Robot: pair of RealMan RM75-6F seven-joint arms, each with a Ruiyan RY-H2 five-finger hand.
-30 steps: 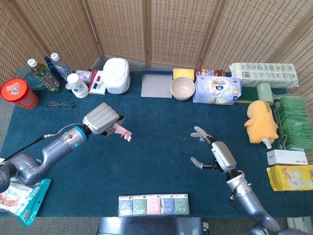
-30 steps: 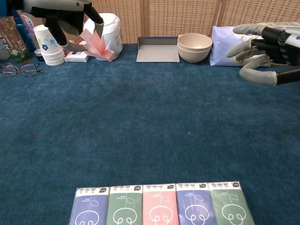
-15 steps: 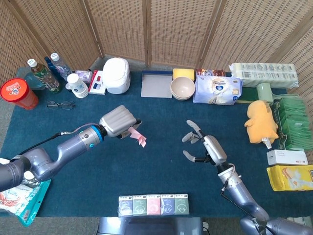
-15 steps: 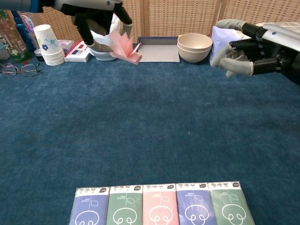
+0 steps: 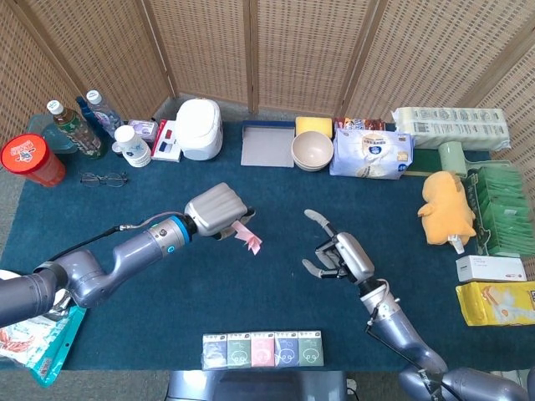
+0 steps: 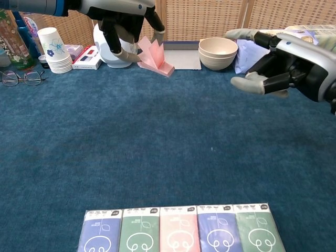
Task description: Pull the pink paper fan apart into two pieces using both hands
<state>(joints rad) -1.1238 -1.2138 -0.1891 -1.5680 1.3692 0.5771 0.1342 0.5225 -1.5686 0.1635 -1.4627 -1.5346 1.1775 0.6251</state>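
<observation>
From the head view, the left hand (image 5: 219, 210) holds the pink paper fan (image 5: 247, 237) up over the middle of the blue bench (image 5: 276, 284). Its fingers are closed on 1 end of the fan, and the other end sticks out toward the right hand (image 5: 340, 255). The right hand is near, but not touching the fan. Its fingers are spread apart and hold nothing. The fan is thin folded paper, so it looks very light and easy to crush or rip. I think the right hand should pinch the free end softly, then both hands pull away from each other. Far behind sit a white pot (image 5: 200, 128) and a stack of bowls (image 5: 312, 150), and off to the right a yellow soft toy (image 5: 447, 207), all well apart from the hands.

From the chest view, the fan (image 6: 154, 56) hangs under the left hand (image 6: 126, 18), with its folds fanned out. The right hand (image 6: 286, 60) is open and empty. Nothing stands between the 2 hands. A row of small packs (image 6: 179, 233) lies close to the robot, low and out of the way.
</observation>
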